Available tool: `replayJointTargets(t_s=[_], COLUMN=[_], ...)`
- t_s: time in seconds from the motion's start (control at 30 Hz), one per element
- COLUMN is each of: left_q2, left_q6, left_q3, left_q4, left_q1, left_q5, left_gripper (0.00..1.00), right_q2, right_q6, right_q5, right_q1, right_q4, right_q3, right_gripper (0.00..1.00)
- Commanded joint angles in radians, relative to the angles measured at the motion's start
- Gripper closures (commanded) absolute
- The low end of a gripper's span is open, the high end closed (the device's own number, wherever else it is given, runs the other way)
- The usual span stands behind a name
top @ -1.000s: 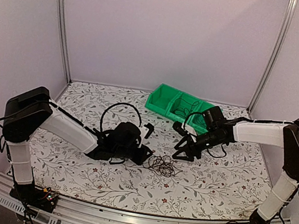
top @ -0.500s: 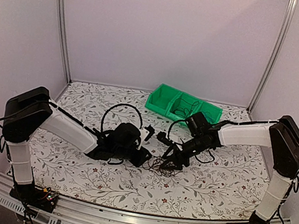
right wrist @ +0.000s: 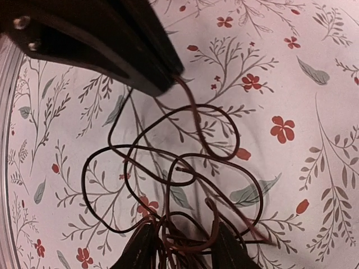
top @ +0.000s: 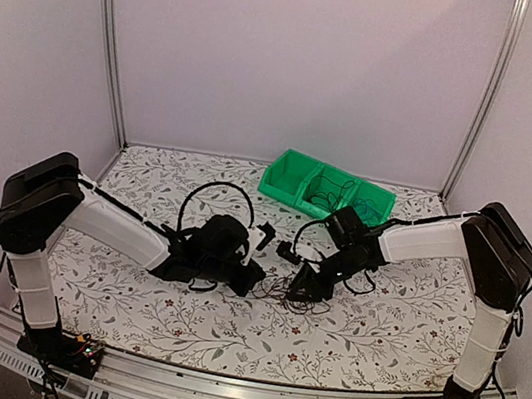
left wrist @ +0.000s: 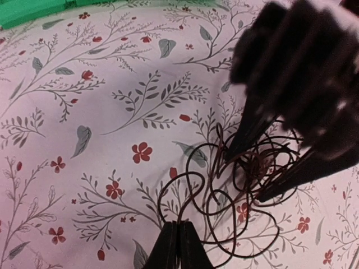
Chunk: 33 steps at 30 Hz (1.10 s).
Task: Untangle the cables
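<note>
Near centre of the bench (top: 176, 322): the cables (top: 289, 292) lie as one small knot of thin, dark brown loops on the flowered cover.
Left end effector (left wrist: 178, 230): pressed fully together on one strand at the left border of the knot. I judge it is starting to pull this strand away from the knot.
Right end effector (right wrist: 182, 249): fingers half apart, standing on both sides of the dense right part of the knot, with nothing pinched yet as far as I can see.
Reason for this placing: a hold on opposite sides should allow pulling the loops apart.
Far side, right of centre: green bin (top: 283, 187), well apart from the knot, probably for freed cables.
</note>
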Motion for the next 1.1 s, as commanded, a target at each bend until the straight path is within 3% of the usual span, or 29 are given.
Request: replayJointTargets(t_s=[0.0, 0.23, 0.47, 0.83, 1.07], left_q2=[-0.237, -0.578, -0.769, -0.794, -0.729], left_q6=[0.048, 0.16, 0.282, 0.348, 0.33], left_q3=[0.005, 0.047, 0.137, 0.248, 0.192], left_q4=[-0.066, -0.162, -0.12, -0.124, -0.102], left_q1=[0.01, 0.011, 0.012, 0.009, 0.012], left_q5=[-0.092, -0.362, -0.51, -0.485, -0.478], left_gripper=[1.0, 1.0, 1.0, 1.0, 1.0], right_q2=[0.026, 0.015, 0.013, -0.008, -0.142], right_q6=[0.033, 0.039, 0.023, 0.004, -0.032], right_q5=[0.085, 0.164, 0.239, 0.292, 0.224], right_q1=[0.001, 0.001, -0.012, -0.057, -0.085], right_q4=[0.025, 0.032, 0.033, 0.02, -0.056], right_q3=[0.024, 0.02, 0.011, 0.013, 0.045], right_gripper=[0.7, 0.73, 0.68, 0.62, 0.48])
